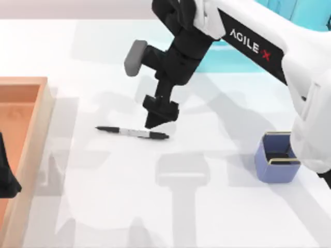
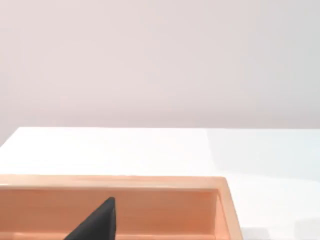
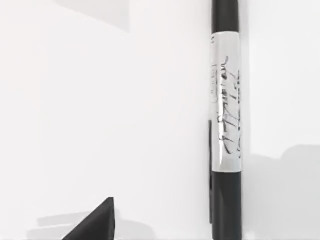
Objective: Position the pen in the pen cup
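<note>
On the desk near its middle the pen lies flat, well apart from the pen cup, with the right pincer just above it, grip state untellable, so an off-centre close could roll it away.

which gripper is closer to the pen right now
Right. The right gripper hangs just above the pen, near its right end, on the white table. The left gripper sits far off at the table's left edge, over the orange tray.
</note>
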Controlling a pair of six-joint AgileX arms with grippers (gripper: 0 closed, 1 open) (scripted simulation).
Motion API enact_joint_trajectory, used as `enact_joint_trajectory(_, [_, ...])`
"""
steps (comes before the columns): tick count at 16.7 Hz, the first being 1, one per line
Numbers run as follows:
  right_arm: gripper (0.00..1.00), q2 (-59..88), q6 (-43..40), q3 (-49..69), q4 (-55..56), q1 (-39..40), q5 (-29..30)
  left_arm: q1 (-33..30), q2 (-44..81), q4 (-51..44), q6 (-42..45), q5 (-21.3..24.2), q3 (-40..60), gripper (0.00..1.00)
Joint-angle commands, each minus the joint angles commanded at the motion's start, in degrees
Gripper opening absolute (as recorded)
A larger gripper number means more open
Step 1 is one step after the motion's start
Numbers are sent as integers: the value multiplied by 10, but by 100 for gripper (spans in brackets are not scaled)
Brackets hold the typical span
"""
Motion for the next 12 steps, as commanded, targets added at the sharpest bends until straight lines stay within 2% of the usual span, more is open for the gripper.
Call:
enact_joint_trajectory(6, [100, 4, 2, -6, 10, 0, 1, 0, 0, 0, 0, 0, 0, 100])
enact_joint_trajectory(12, [100, 38, 31, -62, 112, 28, 5, 0, 0, 0, 0, 0, 0, 100])
